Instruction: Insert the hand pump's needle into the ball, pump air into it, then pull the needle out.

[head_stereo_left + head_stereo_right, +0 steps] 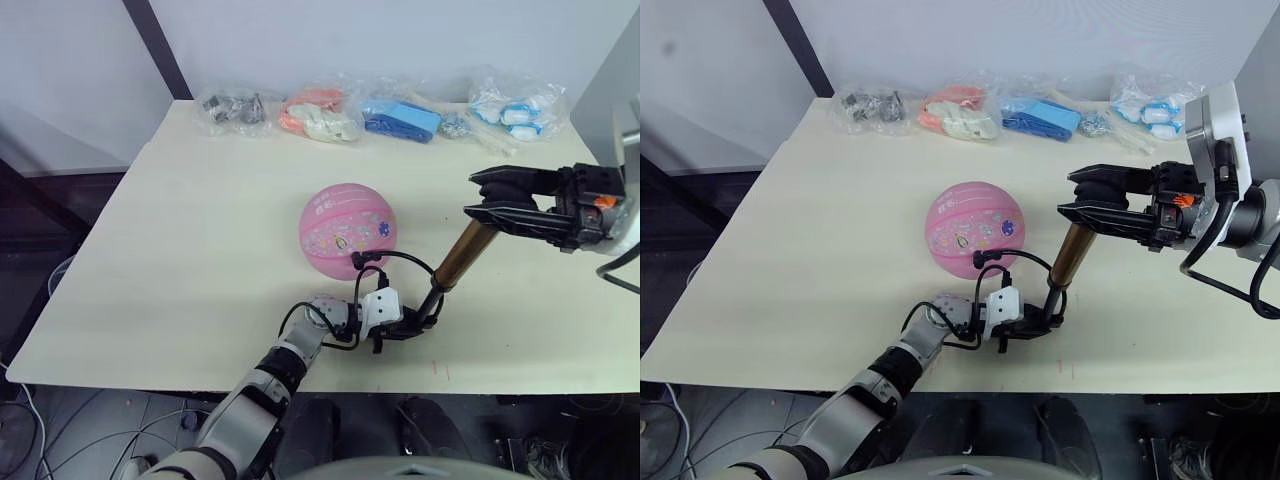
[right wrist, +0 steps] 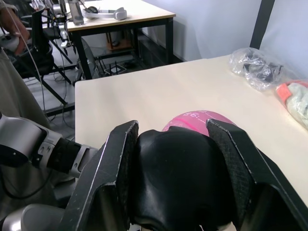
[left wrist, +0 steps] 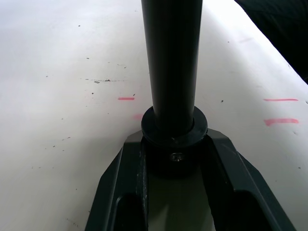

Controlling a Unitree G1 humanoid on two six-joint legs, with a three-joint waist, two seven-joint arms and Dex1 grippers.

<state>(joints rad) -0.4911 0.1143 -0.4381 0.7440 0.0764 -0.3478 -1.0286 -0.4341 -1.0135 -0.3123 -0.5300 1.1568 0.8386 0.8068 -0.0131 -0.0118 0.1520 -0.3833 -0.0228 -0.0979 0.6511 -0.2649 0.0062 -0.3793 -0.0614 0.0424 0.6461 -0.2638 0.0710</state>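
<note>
A pale table [image 1: 180,260] carries the pink ball [image 1: 347,229] at its middle. Just beside it, the hand pump [image 1: 455,260] stands tilted: the left gripper [image 1: 402,327] clamps its base, the right gripper [image 1: 500,200] pinches its handle, so the pumping axis runs between them.

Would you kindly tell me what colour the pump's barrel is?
The hand pump has a gold-brass barrel, best seen in the right eye view.

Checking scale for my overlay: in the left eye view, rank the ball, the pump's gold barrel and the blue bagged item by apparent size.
1. The ball, clearly largest.
2. and 3. The hand pump barrel and the blue bagged item look similar; the bag sits farther away, so no ranking.
</note>
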